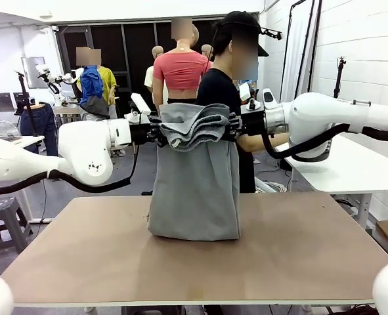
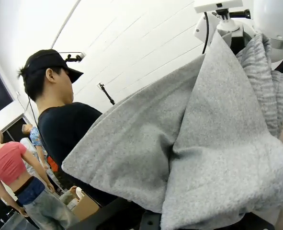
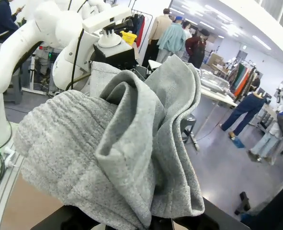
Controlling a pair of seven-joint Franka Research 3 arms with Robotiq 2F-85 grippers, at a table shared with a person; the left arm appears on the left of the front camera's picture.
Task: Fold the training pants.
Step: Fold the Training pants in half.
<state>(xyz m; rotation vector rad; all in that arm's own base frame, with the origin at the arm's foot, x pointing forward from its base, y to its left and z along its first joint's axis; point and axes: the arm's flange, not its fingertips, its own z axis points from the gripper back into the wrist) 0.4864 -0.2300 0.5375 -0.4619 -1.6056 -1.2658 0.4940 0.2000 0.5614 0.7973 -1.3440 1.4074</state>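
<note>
A brown table (image 1: 299,256) with a flat, matte top fills the lower half of the front view, its near edge running along the bottom of the frame. At its centre, the lower end of the light grey training pants (image 1: 195,190) rests on the surface, apparently bunched slightly where the fabric meets the wood.

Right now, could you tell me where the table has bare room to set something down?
The table is bare to the left and right of the training pants, and along the near edge in front of them. The middle is crowded: the pants hang from the left gripper and right gripper, hem resting on the tabletop.
</note>
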